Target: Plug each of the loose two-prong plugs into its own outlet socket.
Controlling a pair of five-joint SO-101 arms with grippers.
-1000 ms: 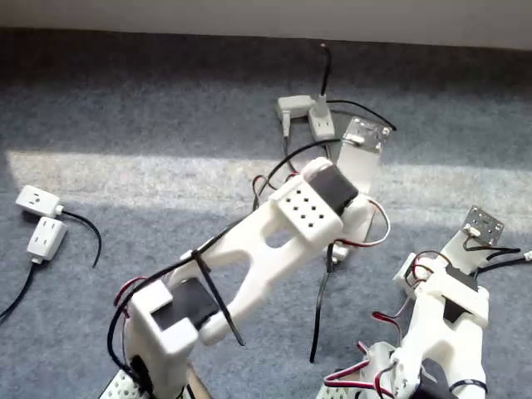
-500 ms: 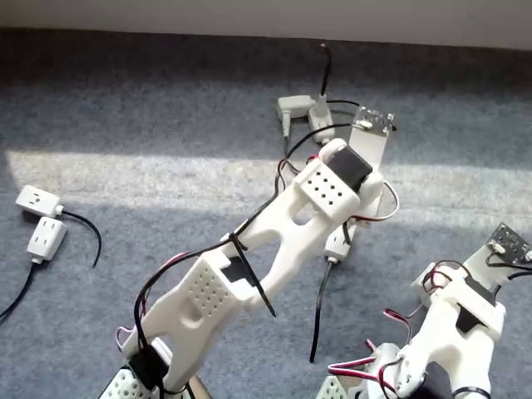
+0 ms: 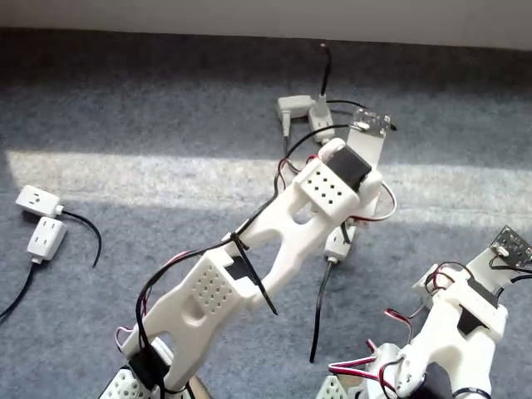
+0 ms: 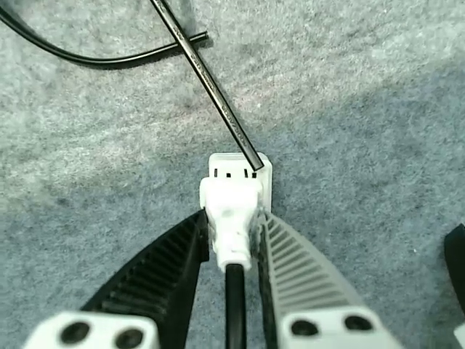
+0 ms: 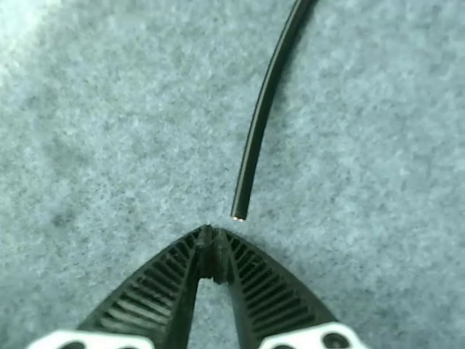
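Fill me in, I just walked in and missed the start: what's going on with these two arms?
The left arm's claw is shut on a white two-prong plug, holding it against a white square outlet socket on the grey carpet; whether it is fully seated is unclear. The right arm's claw is shut on nothing, beside the cut end of a thin black cable. Four other white blocks, all corded, lie apart from both arms.

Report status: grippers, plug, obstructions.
Left gripper shut on white two-prong plug. Plug butted against white square outlet socket. Right gripper shut, empty, by loose black cable end. Another black cable crosses socket's edge.
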